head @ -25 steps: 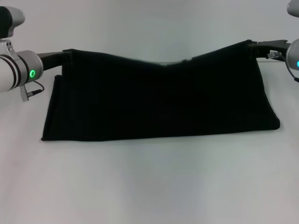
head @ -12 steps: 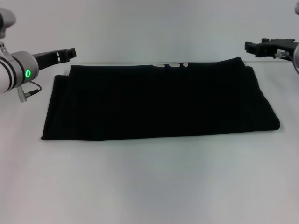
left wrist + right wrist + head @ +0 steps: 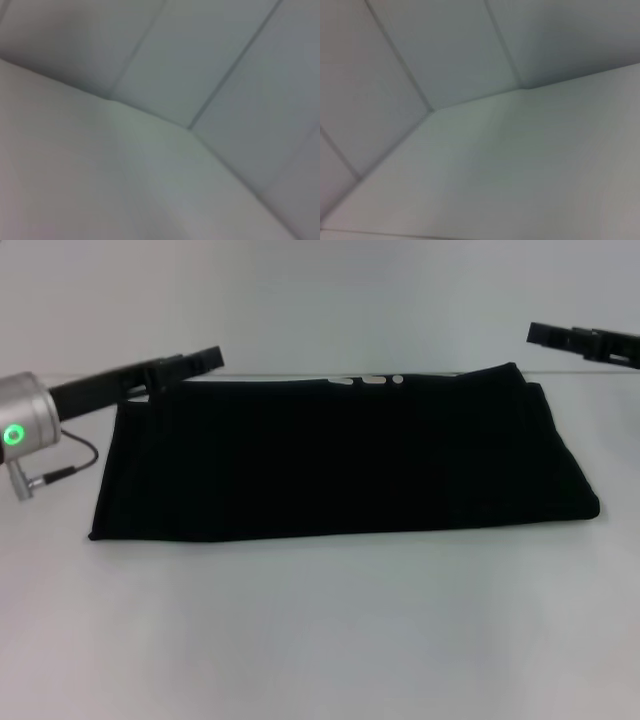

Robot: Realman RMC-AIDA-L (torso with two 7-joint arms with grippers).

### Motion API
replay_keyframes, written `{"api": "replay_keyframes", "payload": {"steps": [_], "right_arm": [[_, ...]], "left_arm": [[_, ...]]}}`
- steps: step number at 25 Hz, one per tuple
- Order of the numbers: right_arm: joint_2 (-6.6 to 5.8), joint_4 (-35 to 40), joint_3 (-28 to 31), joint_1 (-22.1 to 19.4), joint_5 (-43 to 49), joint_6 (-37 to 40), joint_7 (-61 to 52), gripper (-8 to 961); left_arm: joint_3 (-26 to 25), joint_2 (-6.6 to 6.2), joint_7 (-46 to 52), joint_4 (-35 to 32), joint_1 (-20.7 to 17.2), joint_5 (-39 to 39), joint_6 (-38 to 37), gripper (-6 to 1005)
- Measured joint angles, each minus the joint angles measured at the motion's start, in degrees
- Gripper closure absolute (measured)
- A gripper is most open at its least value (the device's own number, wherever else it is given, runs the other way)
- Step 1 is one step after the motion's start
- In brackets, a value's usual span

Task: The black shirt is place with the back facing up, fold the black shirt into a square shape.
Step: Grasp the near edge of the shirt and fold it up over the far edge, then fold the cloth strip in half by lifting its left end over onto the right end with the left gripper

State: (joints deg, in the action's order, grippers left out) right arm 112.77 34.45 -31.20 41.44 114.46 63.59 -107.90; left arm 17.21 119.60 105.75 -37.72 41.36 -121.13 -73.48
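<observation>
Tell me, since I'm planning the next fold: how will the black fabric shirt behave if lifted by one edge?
The black fabric shirt lies flat in folded layers, so it would likely droop, not hold shape. Its layers may slide apart. It looks light for its spread.

Right claw [image 3: 540,335] cut by edge

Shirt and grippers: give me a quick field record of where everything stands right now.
shirt: black shirt flat on the table, folded into a wide band, not yet square
print: small white marks at the far edge
left gripper: over the shirt's far left corner, not holding fabric
right gripper: beyond the far right corner, off the shirt
wrist views: bare surfaces only
</observation>
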Motion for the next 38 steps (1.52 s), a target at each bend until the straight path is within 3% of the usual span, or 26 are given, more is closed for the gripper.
{"api": "replay_keyframes", "payload": {"steps": [4, 7, 10, 17, 21, 38], "right_arm": [[-0.58, 0.29, 0.0, -2.91, -2.42, 8.9, -0.24, 145], [-0.83, 0.59, 0.05, -4.6, -2.65, 13.13, -0.31, 71], [-1.26, 1.12, -0.02, -6.15, -2.57, 14.65, -1.29, 24], [-5.39, 0.91, -0.5, -6.55, 5.73, 14.35, -13.46, 33], [-6.79, 1.15, -0.19, -6.22, 9.69, 13.34, -17.99, 37], [-6.56, 0.56, -0.39, -4.94, 10.09, 8.01, -19.43, 39]], "left_arm": [[0.17, 0.35, 0.87, -1.09, -2.41, 0.53, -7.32, 281], [0.55, 0.1, 1.72, -1.5, -3.53, -0.69, -10.87, 109], [0.89, 0.01, 3.11, -2.74, -4.87, -1.97, -13.14, 101], [0.35, 0.34, 6.11, -8.37, -8.44, -8.36, -12.27, 96], [-0.13, 0.24, 7.08, -9.47, -9.06, -13.09, -8.63, 96], [1.74, -0.04, 8.75, -8.12, -8.03, -21.4, 1.78, 95]]}}
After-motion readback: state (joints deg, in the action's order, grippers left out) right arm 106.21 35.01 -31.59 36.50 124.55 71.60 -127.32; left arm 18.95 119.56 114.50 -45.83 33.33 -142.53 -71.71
